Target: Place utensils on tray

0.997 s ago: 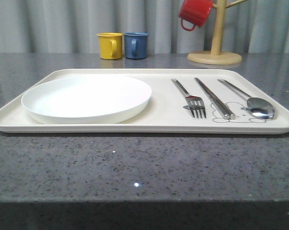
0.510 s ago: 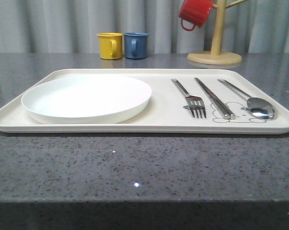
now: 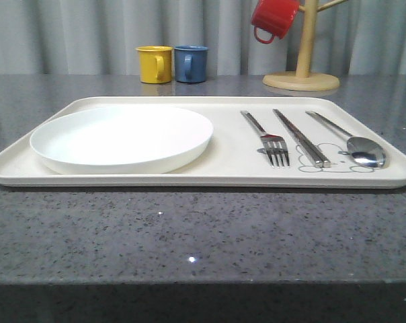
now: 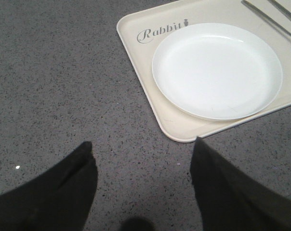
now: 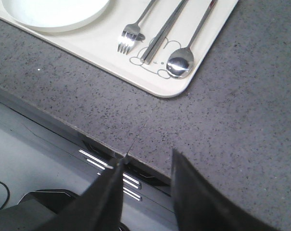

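Note:
The cream tray (image 3: 236, 161) lies across the middle of the grey table. On its right half rest a silver fork (image 3: 267, 138), a pair of chopsticks (image 3: 300, 137) and a spoon (image 3: 354, 142), side by side over the rabbit drawing. In the right wrist view the same fork (image 5: 131, 32), chopsticks (image 5: 162, 32) and spoon (image 5: 183, 58) lie near the tray corner (image 5: 172, 89). My right gripper (image 5: 145, 156) hangs open and empty over the table's front edge. My left gripper (image 4: 141, 144) is open and empty above bare table beside the tray corner (image 4: 177, 136).
A round white plate (image 3: 122, 138) fills the tray's left half. At the back stand a yellow mug (image 3: 154, 64) and a blue mug (image 3: 191, 63). A red mug (image 3: 273, 19) hangs on a wooden mug tree (image 3: 302, 74) at the back right.

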Motion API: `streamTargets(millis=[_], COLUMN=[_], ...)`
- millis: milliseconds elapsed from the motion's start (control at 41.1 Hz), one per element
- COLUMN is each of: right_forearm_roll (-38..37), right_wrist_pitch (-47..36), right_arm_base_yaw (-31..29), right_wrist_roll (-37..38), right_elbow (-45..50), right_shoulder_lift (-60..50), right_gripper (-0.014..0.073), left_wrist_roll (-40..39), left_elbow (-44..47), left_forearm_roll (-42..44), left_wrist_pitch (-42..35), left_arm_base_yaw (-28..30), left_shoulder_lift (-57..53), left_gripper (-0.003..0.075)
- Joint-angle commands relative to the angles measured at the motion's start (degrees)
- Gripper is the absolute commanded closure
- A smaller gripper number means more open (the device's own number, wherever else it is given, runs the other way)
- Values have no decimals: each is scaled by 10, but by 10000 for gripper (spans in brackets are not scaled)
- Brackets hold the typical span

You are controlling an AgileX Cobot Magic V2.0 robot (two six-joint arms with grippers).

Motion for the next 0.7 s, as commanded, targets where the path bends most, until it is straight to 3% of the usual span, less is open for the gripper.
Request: streamTargets(millis=[0, 146, 292, 681], right_forearm_roll=[-2, -2, -2, -2], right_wrist_pitch=[-39, -48, -57, -50], right_arm_base_yaw=[0, 0, 0, 0], right_wrist_roll=[-1, -1, -1, -1], right_elbow=[-12, -12, -12, -12], right_shoulder_lift=[4, 4, 4, 4], right_gripper=[475, 669, 662, 662], left_wrist_roll=[-5, -5, -5, -5], left_elbow=[-10, -9, -9, -9], left_forearm_roll=[-2, -2, -2, -2], left_wrist_pitch=[-39, -39, -39, -39], left_arm_base_yaw=[-4, -4, -4, -4], left_shoulder_lift=[1, 1, 1, 1], left_gripper=[392, 584, 741, 738])
